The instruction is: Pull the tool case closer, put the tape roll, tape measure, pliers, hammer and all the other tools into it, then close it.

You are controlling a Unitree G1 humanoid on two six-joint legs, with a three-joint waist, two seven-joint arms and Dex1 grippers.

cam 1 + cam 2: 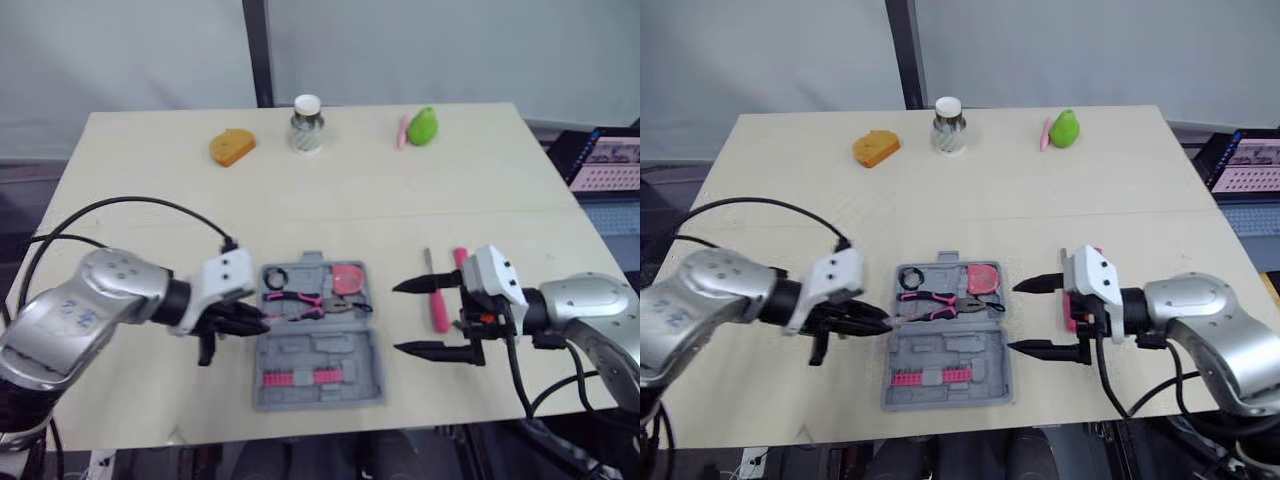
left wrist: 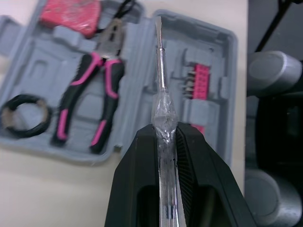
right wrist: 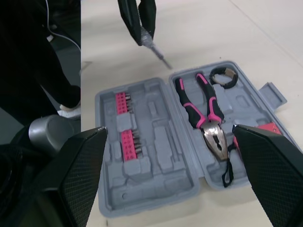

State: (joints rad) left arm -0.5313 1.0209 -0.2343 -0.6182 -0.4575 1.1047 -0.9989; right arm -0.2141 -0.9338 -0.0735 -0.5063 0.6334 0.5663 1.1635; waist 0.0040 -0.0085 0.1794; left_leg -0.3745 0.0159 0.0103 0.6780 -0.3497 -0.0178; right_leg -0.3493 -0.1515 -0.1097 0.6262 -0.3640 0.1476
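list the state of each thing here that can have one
tool case: open, flat on the table
left gripper: shut on the screwdriver
screwdriver: held, tip pointing at the case
right gripper: open, empty
pliers: in the case, closed
tape roll: in the case
pink-handled tool: on the table, outside the case
jar: upright, lid on
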